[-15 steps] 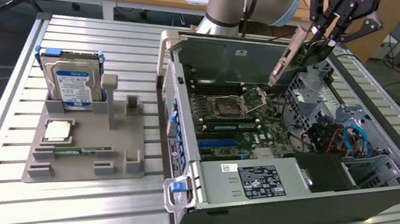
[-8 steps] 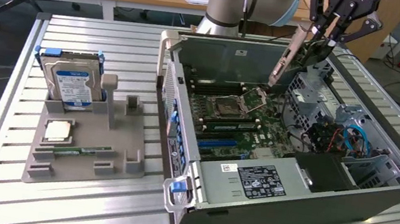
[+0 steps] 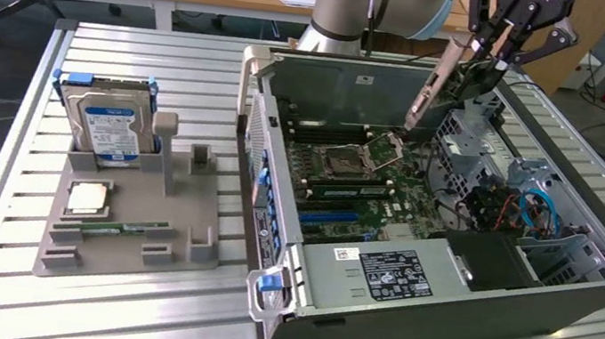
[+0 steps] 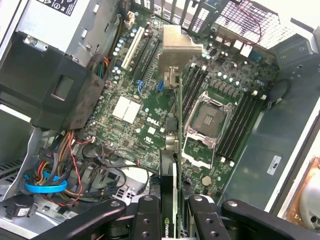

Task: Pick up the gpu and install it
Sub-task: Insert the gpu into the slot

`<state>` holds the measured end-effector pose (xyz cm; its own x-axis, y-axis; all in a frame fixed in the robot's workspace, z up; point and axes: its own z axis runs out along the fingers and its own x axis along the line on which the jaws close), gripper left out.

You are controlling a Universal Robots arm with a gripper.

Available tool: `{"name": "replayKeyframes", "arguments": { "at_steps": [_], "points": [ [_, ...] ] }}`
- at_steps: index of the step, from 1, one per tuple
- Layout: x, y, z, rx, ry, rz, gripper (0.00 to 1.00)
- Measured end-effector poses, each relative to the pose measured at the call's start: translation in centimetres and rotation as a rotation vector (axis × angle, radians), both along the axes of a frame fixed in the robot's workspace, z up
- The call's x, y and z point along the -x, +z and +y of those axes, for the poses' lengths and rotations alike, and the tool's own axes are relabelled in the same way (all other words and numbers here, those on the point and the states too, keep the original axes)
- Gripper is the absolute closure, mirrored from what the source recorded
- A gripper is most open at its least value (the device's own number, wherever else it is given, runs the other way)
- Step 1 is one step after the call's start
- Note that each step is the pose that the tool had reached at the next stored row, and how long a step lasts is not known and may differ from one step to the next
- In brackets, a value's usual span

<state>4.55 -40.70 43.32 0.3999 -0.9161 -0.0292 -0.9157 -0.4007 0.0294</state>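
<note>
Currently the gpu [image 4: 170, 160] hangs edge-on in the clenched tool [image 4: 173, 220], above the motherboard [image 4: 145, 125] inside the open case [image 3: 438, 307] on the desk [image 3: 114, 303]. Risk: a tilted card misses its expansion slot [image 4: 148, 57], or its lower edge clips the bare CPU socket [image 4: 207, 120] if the descent runs off-line.

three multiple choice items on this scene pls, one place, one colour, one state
1. Where is the gpu?
A) on the grey tray
B) between the fingers, above the open computer case
C) seated in a slot

2. The hard drive label is
A) blue and white
B) red
C) yellow

3. The CPU socket is
A) under a cooler
B) empty
C) taped over

Key: 1 B, the fingers clamp it over the motherboard; 2 A, seen on the drive's face; 3 B, its bare cavity shows.
</note>
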Motion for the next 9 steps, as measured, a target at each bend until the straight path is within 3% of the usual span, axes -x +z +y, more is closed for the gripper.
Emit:
{"name": "replayKeyframes", "arguments": {
  "at_steps": [9],
  "points": [
    [0.13, 0.0, 0.0, 0.0001, -0.068, 0.0, 0.74]
  ]
}}
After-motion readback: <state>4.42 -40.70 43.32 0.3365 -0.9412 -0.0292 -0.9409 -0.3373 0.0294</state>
